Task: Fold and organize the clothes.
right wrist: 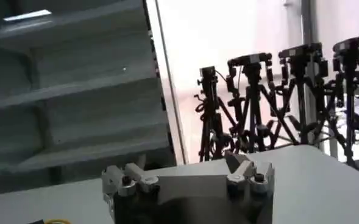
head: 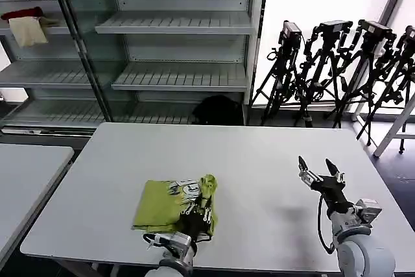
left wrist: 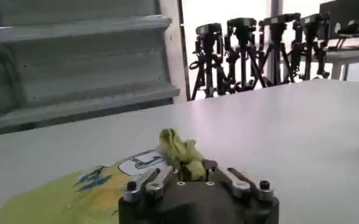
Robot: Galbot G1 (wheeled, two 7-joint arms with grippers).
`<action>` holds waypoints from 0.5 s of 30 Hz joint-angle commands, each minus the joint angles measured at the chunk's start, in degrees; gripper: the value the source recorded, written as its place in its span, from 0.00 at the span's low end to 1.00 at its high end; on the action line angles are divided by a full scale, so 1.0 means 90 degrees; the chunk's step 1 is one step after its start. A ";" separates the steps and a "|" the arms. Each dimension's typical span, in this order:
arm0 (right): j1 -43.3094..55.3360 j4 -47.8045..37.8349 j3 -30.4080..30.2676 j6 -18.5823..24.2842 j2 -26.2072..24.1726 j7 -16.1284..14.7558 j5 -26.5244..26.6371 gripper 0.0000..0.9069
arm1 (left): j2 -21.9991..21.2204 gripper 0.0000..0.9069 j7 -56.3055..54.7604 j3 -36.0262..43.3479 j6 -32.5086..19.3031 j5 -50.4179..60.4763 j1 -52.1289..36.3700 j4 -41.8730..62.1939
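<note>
Left tool [head: 198, 207]: positioned low at the near edge of the surface [head: 259, 154], fingers open around a bunched fold of the lime-green T-shirt [head: 172, 203]. In the left wrist view the bunched cloth rises as a crumpled tuft directly ahead of the left tool [left wrist: 190, 170], between its two finger linkages.

T-shirt: lies partly folded on the surface, its flat part spreading away from the left tool on the side farther from the right tool. The white print with blue marks faces up just beside the bunched fold. The bunched edge is lifted and rumpled; the rest lies flat.

Right tool [head: 319, 172]: held above the surface, well apart from the T-shirt and from the left tool. Its fingers are spread wide apart with nothing between them. In the right wrist view the right tool [right wrist: 185, 169] points toward the shelving [right wrist: 75, 91] and the row of tripods [right wrist: 277, 103] beyond the far edge of the surface.
</note>
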 commanded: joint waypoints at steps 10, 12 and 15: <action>-0.0041 0.0032 -0.0056 -0.0022 0.0024 0.0050 -0.0091 1.00 | -0.0750 1.00 -0.0591 0.0614 -0.0424 -0.0478 0.0022 0.0581; -0.0021 0.0022 -0.0101 -0.0022 0.0037 0.0057 -0.0136 1.00 | -0.0700 1.00 -0.0553 0.0594 -0.0659 -0.0742 0.0051 0.0395; 0.0003 0.0036 -0.0138 -0.0042 0.0045 0.0073 -0.0141 1.00 | -0.0431 1.00 -0.0430 0.0197 -0.0514 -0.1325 0.0127 -0.0536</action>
